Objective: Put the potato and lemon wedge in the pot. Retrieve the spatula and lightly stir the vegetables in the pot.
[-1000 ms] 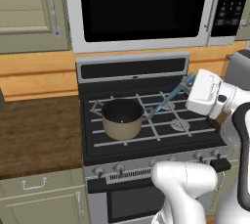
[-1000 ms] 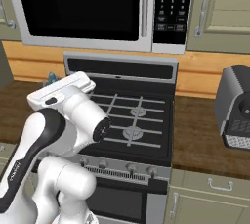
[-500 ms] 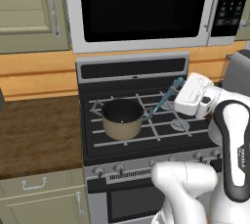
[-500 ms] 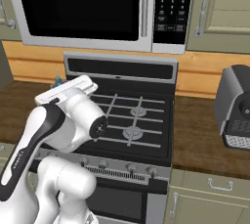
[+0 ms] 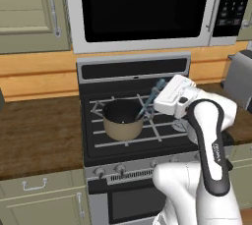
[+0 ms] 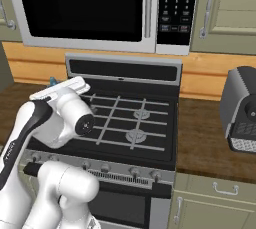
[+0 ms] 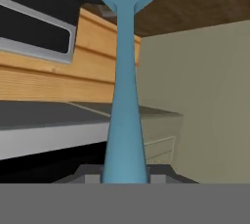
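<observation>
Holding the spatula [image 5: 150, 100] clamped in the gripper [image 5: 158, 102], you have its blade reaching toward the pot [image 5: 121, 119] at frame center — lower the tip inside the rim and stir gently — never nudging the wall.

— Where's your pot [image 5: 121, 119]?
— On the stove [image 5: 98, 147], toward its left edge, on the front-left grate.
— And the spatula [image 5: 150, 99]?
— It slants over the pot's right rim, with your gripper [image 5: 158, 102] just right of the pot. The microwave [image 5: 142, 8] hangs above the stove's back edge.
</observation>
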### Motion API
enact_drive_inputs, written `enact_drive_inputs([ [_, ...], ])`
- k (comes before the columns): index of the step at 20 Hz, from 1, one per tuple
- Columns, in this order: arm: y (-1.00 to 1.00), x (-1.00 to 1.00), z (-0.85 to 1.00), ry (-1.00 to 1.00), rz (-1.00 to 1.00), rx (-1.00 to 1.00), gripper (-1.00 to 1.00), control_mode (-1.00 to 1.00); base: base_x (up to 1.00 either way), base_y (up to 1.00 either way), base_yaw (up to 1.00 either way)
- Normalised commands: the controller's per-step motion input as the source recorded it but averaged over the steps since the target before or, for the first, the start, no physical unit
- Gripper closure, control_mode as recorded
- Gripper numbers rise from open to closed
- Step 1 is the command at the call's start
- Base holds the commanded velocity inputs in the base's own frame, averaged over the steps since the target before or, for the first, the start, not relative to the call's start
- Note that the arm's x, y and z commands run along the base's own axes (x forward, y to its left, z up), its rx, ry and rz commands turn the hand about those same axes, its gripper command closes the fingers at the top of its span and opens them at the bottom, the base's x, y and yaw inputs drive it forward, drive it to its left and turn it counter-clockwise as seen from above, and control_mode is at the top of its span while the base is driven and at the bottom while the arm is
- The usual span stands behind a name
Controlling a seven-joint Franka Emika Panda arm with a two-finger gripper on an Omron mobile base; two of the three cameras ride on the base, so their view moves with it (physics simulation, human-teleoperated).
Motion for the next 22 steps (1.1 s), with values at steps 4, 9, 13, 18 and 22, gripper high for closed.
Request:
enact_drive_inputs([
  [4, 0.21, 0.37, -0.30, 0.00, -0.11, 0.01, 1.00, -1.00, 0.00, 0.00, 0.00],
  [9, 0.21, 0.43, -0.30, 0.02, -0.13, 0.00, 1.00, -1.00, 0.00, 0.00, 0.00],
  [13, 0.22, 0.42, -0.24, 0.07, -0.13, 0.00, 1.00, -1.00, 0.00, 0.00, 0.00],
  [18, 0.05, 0.34, -0.19, 0.05, -0.13, 0.00, 1.00, -1.00, 0.00, 0.00, 0.00],
  [22, 0.01, 0.39, -0.01, 0.10, -0.15, 0.00, 1.00, -1.00, 0.00, 0.00, 0.00],
])
